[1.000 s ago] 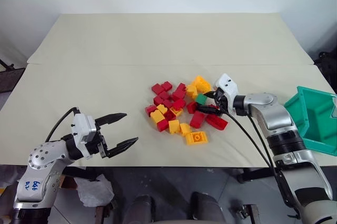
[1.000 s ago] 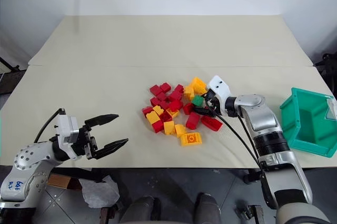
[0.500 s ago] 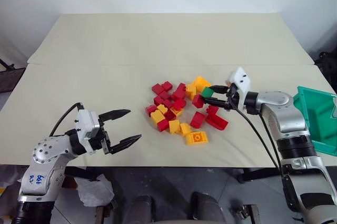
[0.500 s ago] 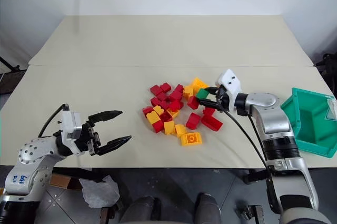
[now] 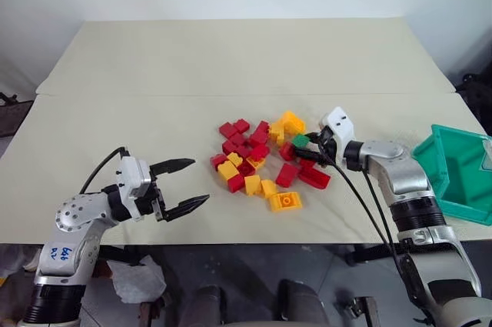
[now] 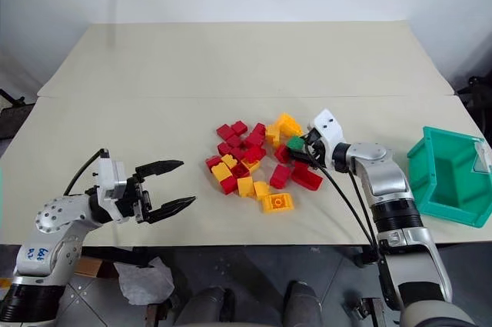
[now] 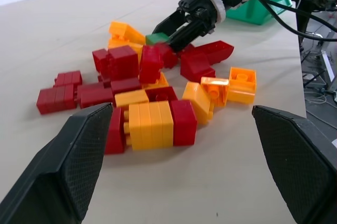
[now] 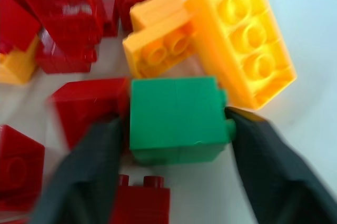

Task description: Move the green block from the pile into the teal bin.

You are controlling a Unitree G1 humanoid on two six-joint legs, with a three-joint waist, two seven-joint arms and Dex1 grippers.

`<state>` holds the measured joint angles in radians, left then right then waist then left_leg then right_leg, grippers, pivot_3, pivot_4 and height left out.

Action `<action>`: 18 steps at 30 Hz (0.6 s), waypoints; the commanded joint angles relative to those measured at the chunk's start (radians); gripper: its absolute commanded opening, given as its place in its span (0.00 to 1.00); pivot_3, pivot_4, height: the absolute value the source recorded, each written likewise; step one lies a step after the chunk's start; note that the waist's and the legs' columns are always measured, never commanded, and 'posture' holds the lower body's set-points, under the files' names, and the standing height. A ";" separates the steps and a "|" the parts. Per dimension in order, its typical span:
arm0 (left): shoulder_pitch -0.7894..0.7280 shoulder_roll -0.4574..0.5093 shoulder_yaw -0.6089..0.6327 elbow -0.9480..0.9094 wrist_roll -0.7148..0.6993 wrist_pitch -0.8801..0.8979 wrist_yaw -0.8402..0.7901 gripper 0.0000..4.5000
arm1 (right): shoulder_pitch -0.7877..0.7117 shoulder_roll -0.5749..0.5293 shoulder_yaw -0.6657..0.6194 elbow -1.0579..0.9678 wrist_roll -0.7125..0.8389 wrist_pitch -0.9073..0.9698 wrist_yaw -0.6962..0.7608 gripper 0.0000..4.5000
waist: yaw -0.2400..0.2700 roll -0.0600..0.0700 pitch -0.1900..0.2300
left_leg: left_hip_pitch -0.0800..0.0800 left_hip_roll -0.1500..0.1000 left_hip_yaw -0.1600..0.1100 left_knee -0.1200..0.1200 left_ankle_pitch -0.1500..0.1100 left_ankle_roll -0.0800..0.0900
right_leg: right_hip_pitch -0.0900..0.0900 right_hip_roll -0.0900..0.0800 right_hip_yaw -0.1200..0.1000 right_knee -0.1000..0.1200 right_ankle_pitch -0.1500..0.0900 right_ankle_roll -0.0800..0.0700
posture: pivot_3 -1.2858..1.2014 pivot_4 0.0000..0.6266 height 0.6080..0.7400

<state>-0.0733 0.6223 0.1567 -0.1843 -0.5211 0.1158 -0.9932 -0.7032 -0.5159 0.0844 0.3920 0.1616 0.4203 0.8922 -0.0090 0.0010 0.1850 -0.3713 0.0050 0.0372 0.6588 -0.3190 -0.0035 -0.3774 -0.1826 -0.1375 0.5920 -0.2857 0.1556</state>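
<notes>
At the pile's [image 5: 265,161] right edge, the green block [image 5: 300,141] is not yet grasped.
Right pincer [image 5: 307,148] straddles the block with fingers spread, not visibly pinching; next it must squeeze, lift, and carry rightward to the teal bin [image 5: 455,173]. Left pincer [image 5: 187,184] hovers spread, empty, over the worktop [image 5: 231,58].

Head stereo overhead; wrist close-ups of the pile [image 5: 265,159]
</notes>
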 commanded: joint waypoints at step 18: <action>0.031 -0.004 0.026 -0.050 0.005 -0.037 0.040 1.00 | -0.064 -0.087 -0.022 0.035 -0.002 -0.048 0.094 1.00 | 0.004 0.000 0.000 | 0.000 0.000 0.000 0.000 0.000 0.000 | 0.000 0.000 0.000 0.000 0.000 0.000 | 0.52 0.24 1.00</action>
<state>-0.0493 0.6223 0.1682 -0.1905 -0.5112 0.0947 -0.9558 -0.7480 -0.6072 0.0708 0.4302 0.1635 0.3912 0.9915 -0.0050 0.0010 0.1850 -0.3711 0.0053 0.0377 0.6589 -0.3194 -0.0037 -0.3775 -0.1823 -0.1375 0.5919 -0.2857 0.1555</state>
